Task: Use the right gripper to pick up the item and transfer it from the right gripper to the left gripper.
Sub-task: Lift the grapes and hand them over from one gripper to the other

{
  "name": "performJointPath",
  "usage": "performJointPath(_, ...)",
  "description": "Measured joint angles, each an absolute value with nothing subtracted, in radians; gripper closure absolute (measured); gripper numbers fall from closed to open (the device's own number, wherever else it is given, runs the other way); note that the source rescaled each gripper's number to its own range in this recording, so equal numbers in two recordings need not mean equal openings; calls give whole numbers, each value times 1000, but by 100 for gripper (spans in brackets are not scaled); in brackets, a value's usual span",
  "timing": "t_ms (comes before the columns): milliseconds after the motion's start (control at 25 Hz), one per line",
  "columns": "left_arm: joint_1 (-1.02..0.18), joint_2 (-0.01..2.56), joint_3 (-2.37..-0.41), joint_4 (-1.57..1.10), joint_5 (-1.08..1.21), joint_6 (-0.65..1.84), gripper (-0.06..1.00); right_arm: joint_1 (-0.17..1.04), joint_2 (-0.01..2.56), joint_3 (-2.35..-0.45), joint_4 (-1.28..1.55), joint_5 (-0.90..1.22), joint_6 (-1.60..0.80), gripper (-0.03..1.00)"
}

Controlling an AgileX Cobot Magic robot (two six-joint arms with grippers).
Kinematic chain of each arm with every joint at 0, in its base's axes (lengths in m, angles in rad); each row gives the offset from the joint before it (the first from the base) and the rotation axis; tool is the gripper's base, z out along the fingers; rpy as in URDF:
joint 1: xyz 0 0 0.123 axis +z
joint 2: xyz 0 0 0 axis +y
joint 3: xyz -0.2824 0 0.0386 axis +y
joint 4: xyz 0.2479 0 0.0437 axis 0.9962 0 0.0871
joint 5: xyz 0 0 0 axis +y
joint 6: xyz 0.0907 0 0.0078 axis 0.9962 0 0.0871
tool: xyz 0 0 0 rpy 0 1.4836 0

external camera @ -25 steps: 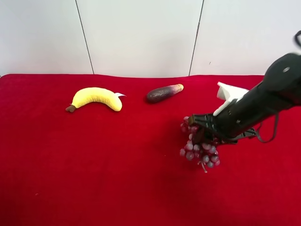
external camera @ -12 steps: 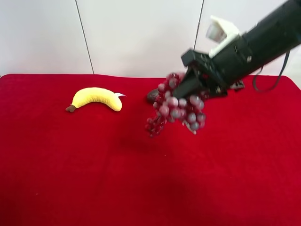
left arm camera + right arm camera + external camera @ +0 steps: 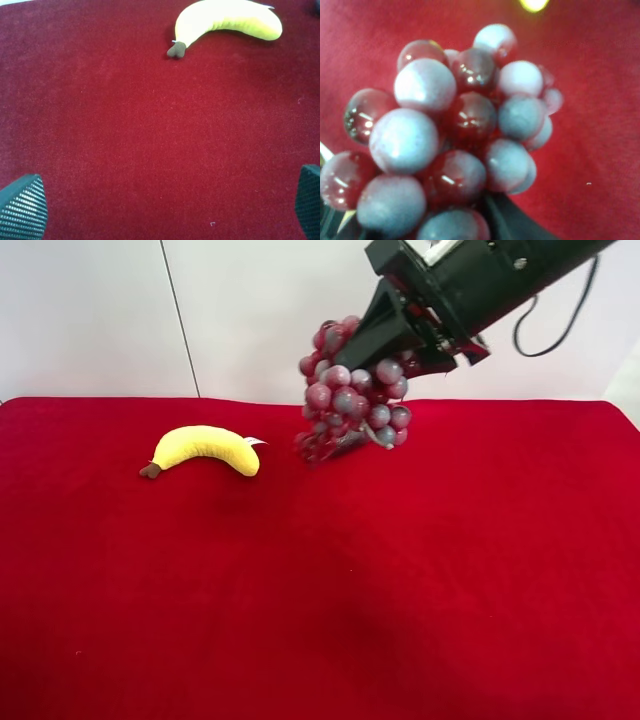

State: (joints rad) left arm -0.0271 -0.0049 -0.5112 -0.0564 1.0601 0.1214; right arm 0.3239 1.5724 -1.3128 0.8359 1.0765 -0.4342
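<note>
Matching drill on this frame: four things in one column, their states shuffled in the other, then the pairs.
1. bunch of small round purple-red and greyish fake grapes
2. yellow plush banana
3. black wedge-jawed right tool
4. left tool with black mesh-textured pads

A. open over bare red cloth
B. lying on the red cloth
C. hanging in the air, off the cloth
D. shut on the bunch

Pairs: 1-C, 2-B, 3-D, 4-A

Right hand (image 3: 385, 330) aloft, clamped on grape bunch (image 3: 350, 390); left hand (image 3: 165, 205) jaws wide apart.
</note>
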Motion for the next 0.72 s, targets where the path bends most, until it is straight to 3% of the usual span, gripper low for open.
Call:
performJointPath(280,-27,-5,-511,-56,1060,121,-5,324,1695,-1377,1017,1148,-532,92)
performJointPath(720,-27,-5,-511,-56,1060,121,-5,383,1704,-1394,1012,1112,-549,92)
